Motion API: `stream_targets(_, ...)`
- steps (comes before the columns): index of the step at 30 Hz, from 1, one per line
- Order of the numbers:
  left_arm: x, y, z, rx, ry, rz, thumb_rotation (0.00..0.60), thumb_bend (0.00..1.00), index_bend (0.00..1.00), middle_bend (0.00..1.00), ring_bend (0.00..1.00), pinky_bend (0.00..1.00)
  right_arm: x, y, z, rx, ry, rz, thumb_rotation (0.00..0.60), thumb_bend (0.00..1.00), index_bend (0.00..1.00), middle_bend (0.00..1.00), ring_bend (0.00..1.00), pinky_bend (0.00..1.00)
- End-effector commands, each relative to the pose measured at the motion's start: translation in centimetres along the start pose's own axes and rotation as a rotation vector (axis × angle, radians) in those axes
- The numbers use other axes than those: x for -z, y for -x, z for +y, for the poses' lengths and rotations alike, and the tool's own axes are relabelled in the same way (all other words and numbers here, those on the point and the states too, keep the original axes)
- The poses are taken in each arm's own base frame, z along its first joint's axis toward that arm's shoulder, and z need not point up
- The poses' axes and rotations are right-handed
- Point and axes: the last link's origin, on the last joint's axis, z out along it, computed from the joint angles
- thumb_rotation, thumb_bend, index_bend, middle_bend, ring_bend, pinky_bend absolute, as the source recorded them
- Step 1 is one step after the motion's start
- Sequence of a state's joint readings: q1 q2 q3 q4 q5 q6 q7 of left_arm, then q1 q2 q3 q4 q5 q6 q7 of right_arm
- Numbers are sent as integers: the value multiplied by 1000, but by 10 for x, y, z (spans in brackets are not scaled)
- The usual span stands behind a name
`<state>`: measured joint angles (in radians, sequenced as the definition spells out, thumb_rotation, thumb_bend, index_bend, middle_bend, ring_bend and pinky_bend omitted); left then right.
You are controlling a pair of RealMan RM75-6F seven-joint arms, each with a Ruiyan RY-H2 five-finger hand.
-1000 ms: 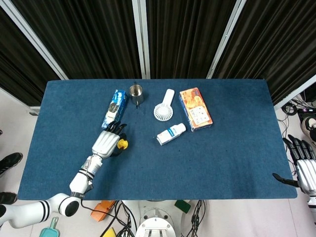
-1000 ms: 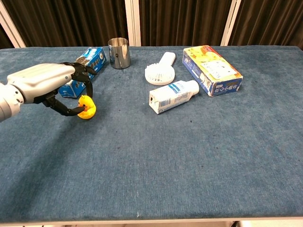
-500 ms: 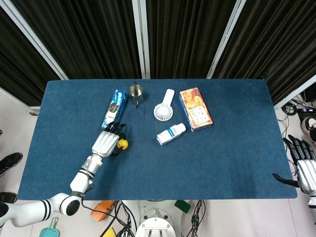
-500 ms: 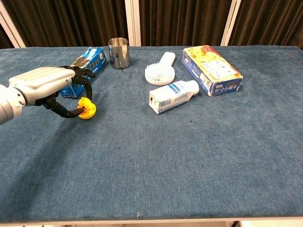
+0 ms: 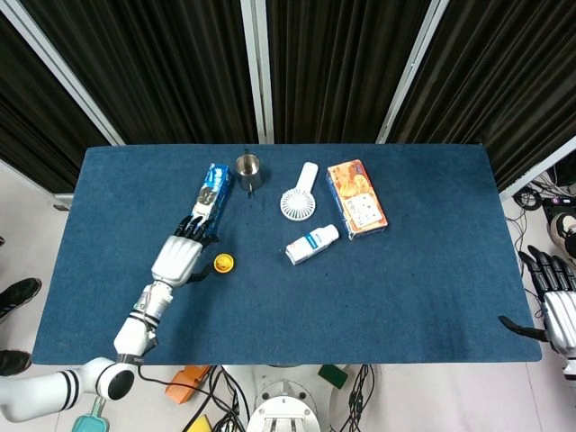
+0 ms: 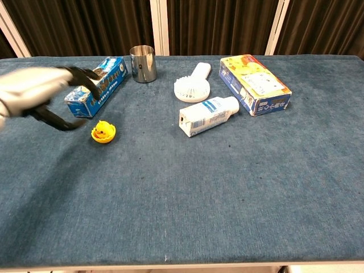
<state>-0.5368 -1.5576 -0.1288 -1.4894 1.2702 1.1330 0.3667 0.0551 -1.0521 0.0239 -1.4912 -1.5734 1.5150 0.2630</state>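
The left hand (image 5: 177, 259) hovers over the blue table (image 5: 423, 288) with its dark fingers (image 6: 75, 73) spread apart and nothing between them; in the chest view it is blurred. One yellow rubber duck (image 6: 103, 132) lies on the cloth just beside the thumb tip, apart from it and untouched, on the side toward the table's middle. Just beyond the fingertips lies one blue snack package (image 5: 209, 194), its near end close under the fingers in the chest view. Further out past that package stands one upright steel cup (image 5: 248, 169). Well apart from the fingers, toward the middle of the table, lie one white handheld fan (image 5: 297, 196) flat on its back, one small white bottle (image 5: 312, 244) with a blue label on its side, and one orange and blue carton (image 5: 356, 199) lying flat. The right hand (image 5: 558, 309) hangs off the far right edge of the table, fingers spread and holding nothing, near none of the six things counted here.
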Motion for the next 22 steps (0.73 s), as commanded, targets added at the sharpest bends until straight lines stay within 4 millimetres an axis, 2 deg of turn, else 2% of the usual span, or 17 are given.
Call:
stream_targets(1, 23, -18, -24, 40, -64, 61, 600, 345, 263, 51, 0, 0, 0, 0, 1, -4, 4, 0, 600, 141, 0, 12, 0, 47)
stream_targets(5, 55, -30, -53, 97, -151, 87, 600, 341, 249, 53, 0, 0, 0, 2, 3, -12, 8, -6, 600, 141, 0, 12, 0, 47)
stream_targets(9, 97, -37, -82, 120, -236, 122, 600, 337, 242, 64, 0, 0, -1, 3, 3, -13, 1, -7, 600, 141, 0, 12, 0, 47)
stream_targets(19, 186, -48, -112, 145, -362, 181, 600, 331, 242, 81, 0, 0, -4, 4, -5, -6, -19, -10, 600, 141, 0, 12, 0, 47)
stream_targets(22, 205, -52, -117, 133, -401, 193, 600, 330, 242, 81, 0, 0, -5, 4, -7, -3, -25, -10, 600, 141, 0, 12, 0, 47)
